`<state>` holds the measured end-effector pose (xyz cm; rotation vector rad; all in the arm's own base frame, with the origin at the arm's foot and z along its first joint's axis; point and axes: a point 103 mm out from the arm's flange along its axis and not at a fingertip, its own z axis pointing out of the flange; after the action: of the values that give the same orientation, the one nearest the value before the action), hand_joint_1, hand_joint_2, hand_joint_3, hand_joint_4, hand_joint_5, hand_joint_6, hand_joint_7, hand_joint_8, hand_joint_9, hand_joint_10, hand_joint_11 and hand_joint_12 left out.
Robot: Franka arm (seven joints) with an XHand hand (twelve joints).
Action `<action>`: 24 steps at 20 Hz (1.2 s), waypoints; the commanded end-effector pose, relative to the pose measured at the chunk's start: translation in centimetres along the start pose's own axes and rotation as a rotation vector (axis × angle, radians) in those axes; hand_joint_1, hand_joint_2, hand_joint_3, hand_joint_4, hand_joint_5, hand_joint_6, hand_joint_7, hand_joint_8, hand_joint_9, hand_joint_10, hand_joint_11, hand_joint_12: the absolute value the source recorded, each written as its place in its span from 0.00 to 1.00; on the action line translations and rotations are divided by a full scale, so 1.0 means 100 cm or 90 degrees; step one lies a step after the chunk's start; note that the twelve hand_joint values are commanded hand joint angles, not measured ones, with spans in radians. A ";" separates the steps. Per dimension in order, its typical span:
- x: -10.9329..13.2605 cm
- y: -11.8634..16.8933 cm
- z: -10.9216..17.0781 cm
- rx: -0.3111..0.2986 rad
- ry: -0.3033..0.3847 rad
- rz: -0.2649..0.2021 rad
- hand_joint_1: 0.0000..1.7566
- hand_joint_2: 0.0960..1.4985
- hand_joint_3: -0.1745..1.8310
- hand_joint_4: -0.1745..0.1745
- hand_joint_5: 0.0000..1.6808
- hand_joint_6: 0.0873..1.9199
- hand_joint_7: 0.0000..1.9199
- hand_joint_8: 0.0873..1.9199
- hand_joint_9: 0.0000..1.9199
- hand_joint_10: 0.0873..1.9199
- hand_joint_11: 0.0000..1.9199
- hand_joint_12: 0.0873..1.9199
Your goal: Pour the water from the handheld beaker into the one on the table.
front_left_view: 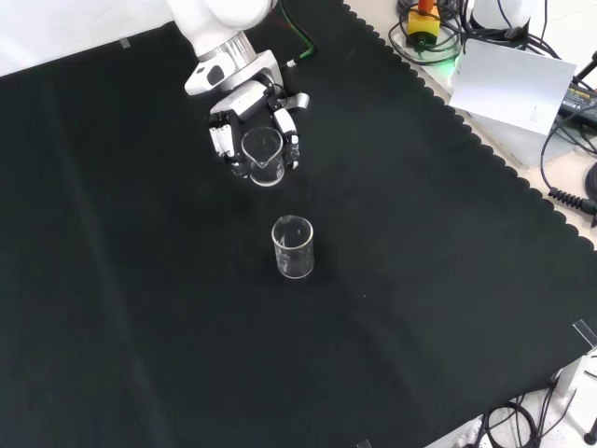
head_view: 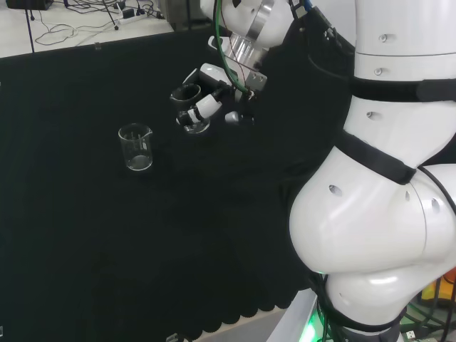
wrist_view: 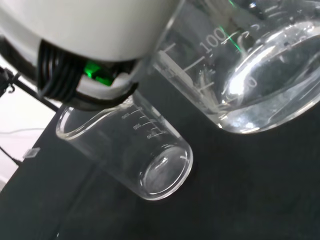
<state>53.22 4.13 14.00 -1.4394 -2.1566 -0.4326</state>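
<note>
- The held beaker (front_left_view: 264, 156) is a clear glass one, up off the black cloth (front_left_view: 112, 280) in the far middle of the front view. It looks roughly upright there, spout rim at the top.
- In the wrist view the held beaker (wrist_view: 250, 70) is close up, with white measuring marks on its wall and what looks like a bit of water low inside. Hard to say how much.
- The hand (front_left_view: 244, 107) has its fingers curled round the beaker from both sides, so it's gripped, not just resting on straight fingers. In the head view the hand (head_view: 203, 89) hangs under the white arm (head_view: 385, 178), with the glass at its lower tip.
- The second beaker (front_left_view: 293, 246) stands upright on the cloth, just nearer the camera than the held one in the front view, clearly apart from it. It looks empty, but clear glass, so I can't swear to it.
- In the head view that second beaker (head_view: 135, 147) sits left of the hand and a bit lower; in the wrist view it (wrist_view: 135, 150) shows beneath the held one.
- Past the cloth's scalloped edge at the right of the front view: cables (front_left_view: 569, 187) and a white box (front_left_view: 508, 89).
</note>
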 end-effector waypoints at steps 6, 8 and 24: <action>0.025 0.013 -0.005 0.078 -0.084 -0.011 0.75 0.39 0.41 0.00 0.78 0.26 0.71 0.25 0.86 0.00 0.62 0.39; 0.027 0.016 -0.004 0.097 -0.102 -0.008 0.75 0.39 0.41 0.00 0.78 0.26 0.71 0.25 0.86 0.00 0.62 0.39; 0.041 0.026 0.004 0.201 -0.196 0.002 0.75 0.38 0.41 0.00 0.78 0.26 0.71 0.24 0.86 0.00 0.61 0.40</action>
<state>54.54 7.63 16.10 -1.4143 -2.3153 0.0515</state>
